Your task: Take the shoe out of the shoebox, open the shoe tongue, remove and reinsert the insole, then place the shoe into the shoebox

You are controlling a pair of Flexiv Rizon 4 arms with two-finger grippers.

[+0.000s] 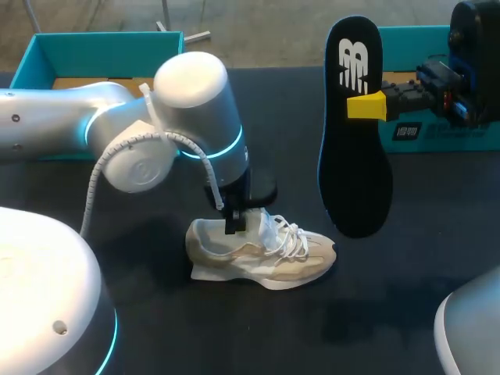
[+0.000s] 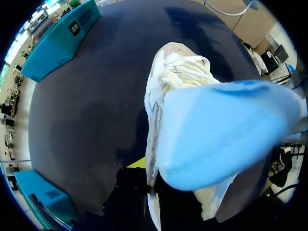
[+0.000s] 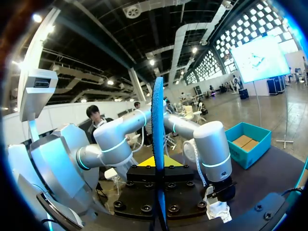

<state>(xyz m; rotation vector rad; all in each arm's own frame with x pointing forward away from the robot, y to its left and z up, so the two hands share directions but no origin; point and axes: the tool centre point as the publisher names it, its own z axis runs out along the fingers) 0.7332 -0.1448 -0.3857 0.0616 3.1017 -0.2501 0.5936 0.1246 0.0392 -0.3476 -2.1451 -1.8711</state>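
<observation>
Silver-white left arm (image 1: 47, 117) w/ cyan light rings (image 1: 234, 144), coiled white cable (image 1: 98, 176); black right claw (image 1: 366, 105), yellow tips.

A dark, matte table (image 1: 234, 328) fills the head view, evenly lit from above, with soft blurred shadows lying across its middle; the same dark top spreads wide in the left wrist view

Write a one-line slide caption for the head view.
Right gripper holds the black insole upright; left gripper is at the beige shoe's opening on the table.
</observation>
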